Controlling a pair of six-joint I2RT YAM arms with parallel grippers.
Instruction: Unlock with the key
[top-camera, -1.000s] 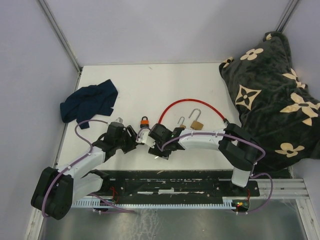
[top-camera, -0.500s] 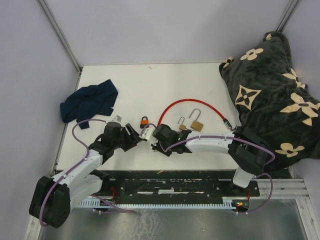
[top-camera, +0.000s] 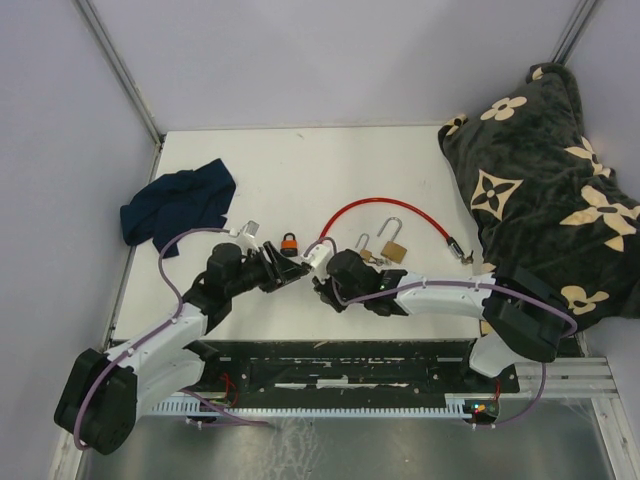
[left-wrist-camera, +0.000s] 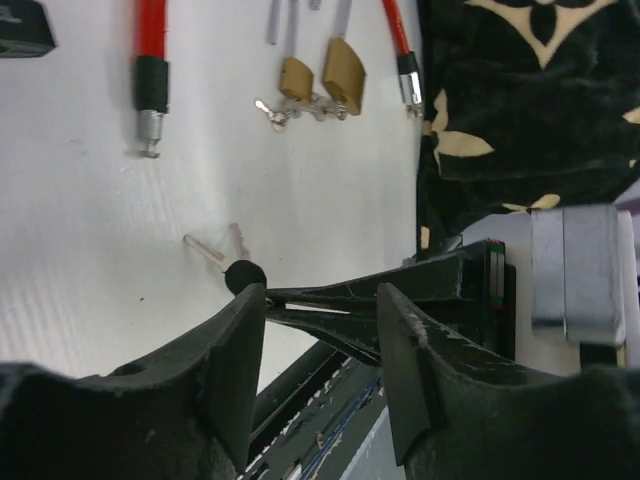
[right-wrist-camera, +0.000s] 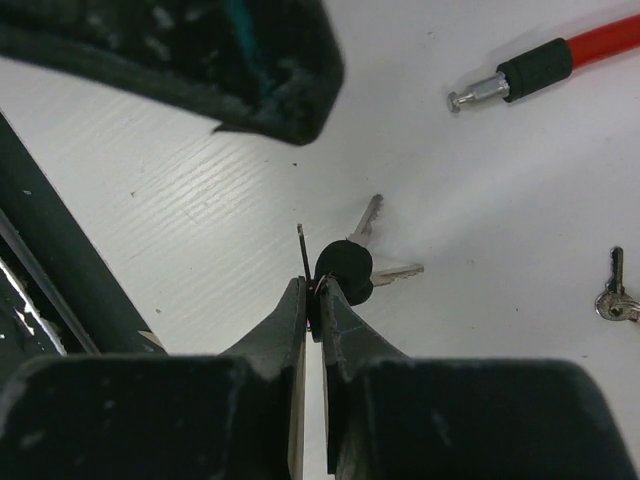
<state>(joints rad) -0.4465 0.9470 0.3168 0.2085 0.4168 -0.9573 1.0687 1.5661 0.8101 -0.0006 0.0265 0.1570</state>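
Note:
My right gripper (right-wrist-camera: 320, 292) is shut on the black head of a key (right-wrist-camera: 345, 270). The bunch's silver blades (right-wrist-camera: 368, 215) fan out low over the white table (top-camera: 300, 170). From the left wrist the same black head (left-wrist-camera: 245, 275) shows at the tip of the right gripper's thin fingers (left-wrist-camera: 340, 298). My left gripper (left-wrist-camera: 325, 295) is open and holds nothing, close beside the right gripper (top-camera: 318, 280). A small orange-and-black padlock (top-camera: 289, 243) stands just beyond both grippers. Two brass padlocks (top-camera: 394, 250) lie to the right.
A red cable lock (top-camera: 385, 208) arcs behind the brass padlocks (left-wrist-camera: 343, 75), its metal end (right-wrist-camera: 470, 95) near the grippers. Small keys (left-wrist-camera: 290, 108) lie by the brass locks. A dark blue cloth (top-camera: 180, 205) lies back left. A flowered blanket (top-camera: 540, 180) fills the right side.
The right gripper has shut on the black-headed key. The left gripper has moved right and away from the bases. The left jaws have narrowed a little.

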